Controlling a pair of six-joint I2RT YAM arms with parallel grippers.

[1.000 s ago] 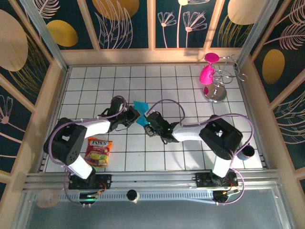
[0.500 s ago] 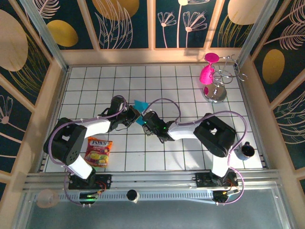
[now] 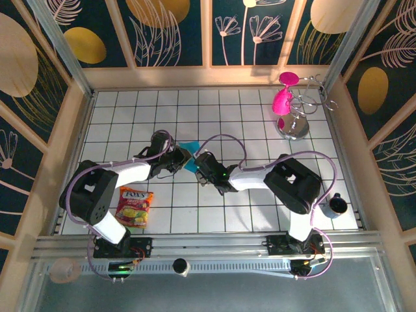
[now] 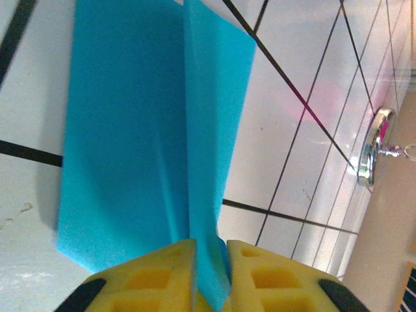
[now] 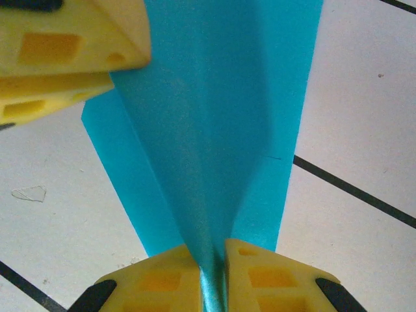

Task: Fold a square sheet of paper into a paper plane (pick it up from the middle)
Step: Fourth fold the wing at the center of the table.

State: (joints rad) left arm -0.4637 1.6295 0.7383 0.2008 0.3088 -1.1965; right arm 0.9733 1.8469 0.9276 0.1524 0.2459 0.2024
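Pinching the creased blue paper (image 3: 189, 147) at the middle of the surface (image 3: 130, 110) from both ends, probably to keep the fold sharp: clamped on its ridge with the right gripper (image 5: 211, 252), hugged by the left gripper (image 4: 211, 252), can't tell how tight.

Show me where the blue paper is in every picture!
Top view: the blue paper sits mid-table, between the left claw and the right claw.
Left wrist view: left of centre, a flap pinched in the left claw at the bottom.
Right wrist view: centre, narrowing into the right claw at the bottom.
Shared landmark: white tiles with black lines.
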